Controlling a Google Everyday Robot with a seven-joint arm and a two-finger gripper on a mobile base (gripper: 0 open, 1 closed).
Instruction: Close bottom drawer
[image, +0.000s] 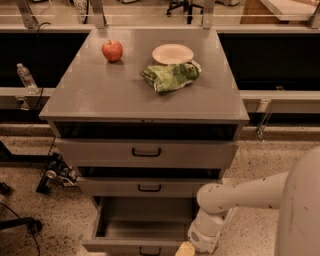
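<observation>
Camera view, bottom edge: my gripper (185, 249) hangs at the open bottom drawer (142, 226); apart or together, I cannot tell. Stiff metal, probably free-sliding: push its front beside the handle (150, 251).

You have a speckled beige stone floor (270, 165) around you, under warm, dim light. A grey metal cabinet (150, 95) stands against a long pale ledge (280, 97) with dark recesses behind it. The gripper (185, 248) sits low at the bottom edge, at the cabinet's foot.
</observation>
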